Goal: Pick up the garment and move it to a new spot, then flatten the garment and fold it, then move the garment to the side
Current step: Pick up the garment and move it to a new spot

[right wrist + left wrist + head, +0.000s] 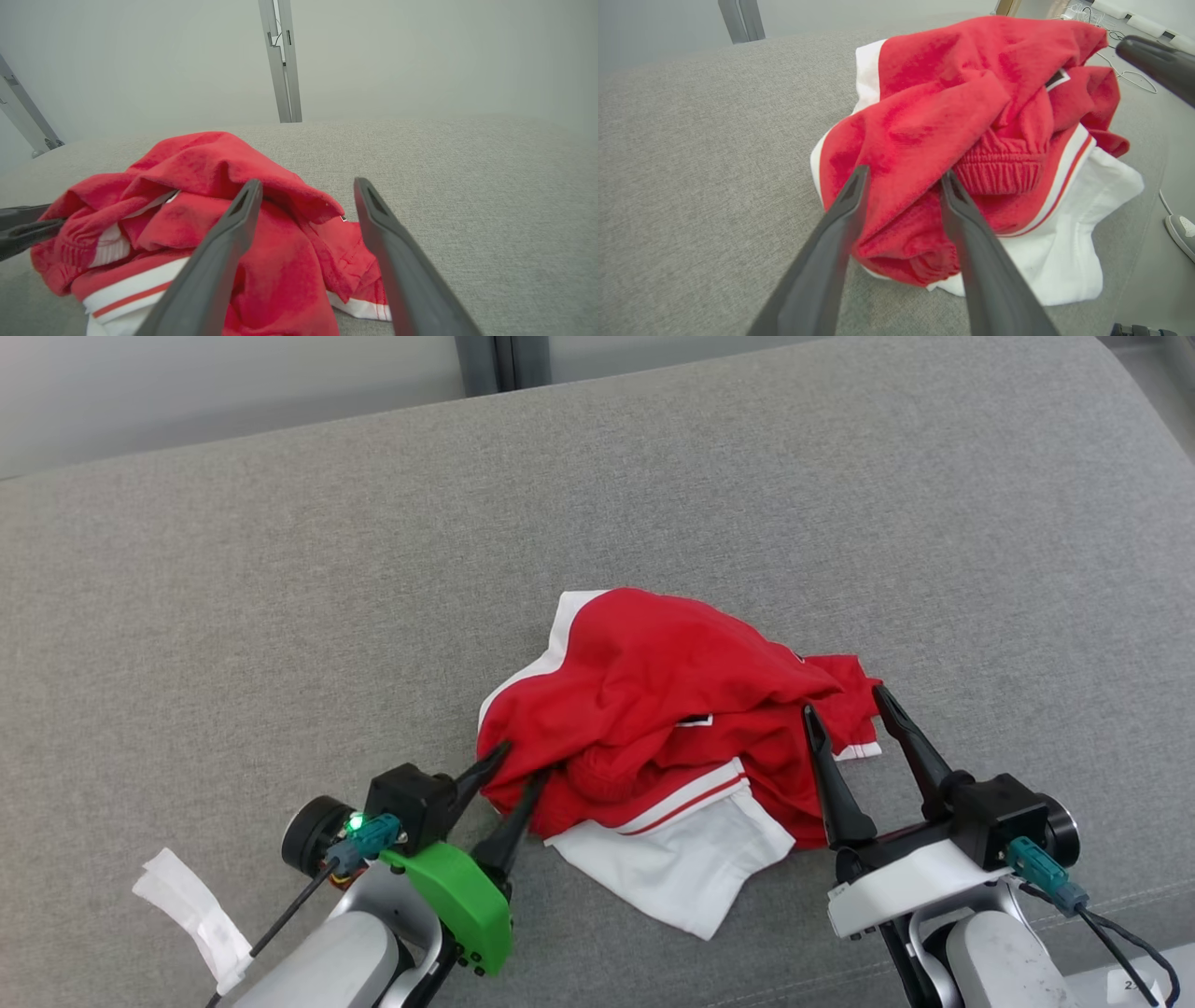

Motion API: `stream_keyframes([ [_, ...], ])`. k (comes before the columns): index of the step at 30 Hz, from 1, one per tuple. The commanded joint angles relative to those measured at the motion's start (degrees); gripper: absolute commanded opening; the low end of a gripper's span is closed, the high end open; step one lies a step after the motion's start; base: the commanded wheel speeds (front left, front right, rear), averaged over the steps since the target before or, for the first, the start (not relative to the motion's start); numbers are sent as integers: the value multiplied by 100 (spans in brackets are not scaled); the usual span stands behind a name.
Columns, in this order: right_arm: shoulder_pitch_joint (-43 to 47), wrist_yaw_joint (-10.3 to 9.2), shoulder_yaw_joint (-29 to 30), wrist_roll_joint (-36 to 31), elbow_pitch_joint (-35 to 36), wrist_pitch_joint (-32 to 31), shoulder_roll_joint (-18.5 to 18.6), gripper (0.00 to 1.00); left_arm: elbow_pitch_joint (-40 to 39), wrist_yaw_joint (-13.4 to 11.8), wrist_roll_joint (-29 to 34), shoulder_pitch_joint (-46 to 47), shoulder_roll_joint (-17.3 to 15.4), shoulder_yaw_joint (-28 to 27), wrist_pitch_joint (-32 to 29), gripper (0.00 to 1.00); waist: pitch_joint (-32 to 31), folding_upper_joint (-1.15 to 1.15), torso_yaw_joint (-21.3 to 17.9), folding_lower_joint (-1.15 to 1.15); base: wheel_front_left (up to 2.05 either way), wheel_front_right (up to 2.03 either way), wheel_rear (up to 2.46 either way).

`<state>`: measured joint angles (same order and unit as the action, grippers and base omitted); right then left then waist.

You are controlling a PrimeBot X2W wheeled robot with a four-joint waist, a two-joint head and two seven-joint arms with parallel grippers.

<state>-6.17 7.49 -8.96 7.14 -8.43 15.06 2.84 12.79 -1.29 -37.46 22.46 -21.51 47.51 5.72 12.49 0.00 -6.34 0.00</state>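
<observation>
Garment: A crumpled red-and-white fabric garment (pixel 653 709) lay heaped near the front edge of the cushion, between the two arms. Red folds made up the top of the pile. A ribbed elastic band showed in the middle, and a white panel edged with a thin red stripe spread out toward the robot.

Left gripper: The left gripper (pixel 523 761) had its two dark fingers parted at the garment's left edge, with a thick fold of red cloth standing between them. Both fingertips touched fabric in the left wrist view. A bright green plastic cover (pixel 457 896) sat on that wrist.

Right gripper: The right gripper (pixel 845 702) was spread wide and held nothing. Its inner finger lay over the red cloth on the garment's right side. Its outer finger was at the very edge of the pile, with bare upholstery beside it.

Surface: A broad grey woven upholstered cushion (pixel 280 569) carried the garment, with its weave plain on all sides of the pile.

Tag: A crumpled strip of white paper or tape (pixel 191 905) lay beside the left forearm.

Room: A pale plain wall (pixel 140 70) rose behind the cushion, crossed by an upright grey metal post (pixel 280 60).

Floor: In the left wrist view, thin white cables (pixel 1125 70) trailed beyond the cushion, and a pale corded object showed at the right edge.
</observation>
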Motion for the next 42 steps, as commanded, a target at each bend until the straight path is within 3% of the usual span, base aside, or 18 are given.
stream_keyframes([
  [1,-54,1,-3,32,9,18,9,100,30,-24,94,89,-60,4,25,0,8,0,-9,0,0,0,0],
  [9,-49,1,13,76,-4,18,9,100,-338,-57,-14,336,68,-224,314,0,-38,0,55,0,0,0,0],
  [15,76,1,53,43,-16,18,8,100,-1526,-336,-56,601,-74,-667,429,0,-162,0,225,0,0,0,0],
  [21,205,1,87,38,-41,18,8,100,-2880,-823,-135,688,-651,-1449,263,0,-309,0,561,0,0,0,0],
  [27,270,1,82,34,-76,18,8,100,-3500,-1363,-425,413,-1622,-2667,-11,0,-390,0,1034,0,0,0,0],
  [30,265,1,85,14,-97,18,10,100,-3324,-1464,-628,217,-2060,-3177,-138,0,-407,0,1274,0,0,0,0],
  [34,203,1,33,-35,-140,18,10,100,-2685,-1344,-937,0,-2430,-3620,-210,0,-419,0,1535,0,0,0,0],
  [38,102,1,-53,-43,-179,18,13,100,-1733,-1008,-1206,-54,-2449,-3686,-191,0,-396,0,1660,0,0,0,0],
  [42,-4,1,-157,-55,-200,18,11,100,-564,-642,-1404,50,-2252,-3529,-145,0,-325,0,1626,0,0,0,0],
])
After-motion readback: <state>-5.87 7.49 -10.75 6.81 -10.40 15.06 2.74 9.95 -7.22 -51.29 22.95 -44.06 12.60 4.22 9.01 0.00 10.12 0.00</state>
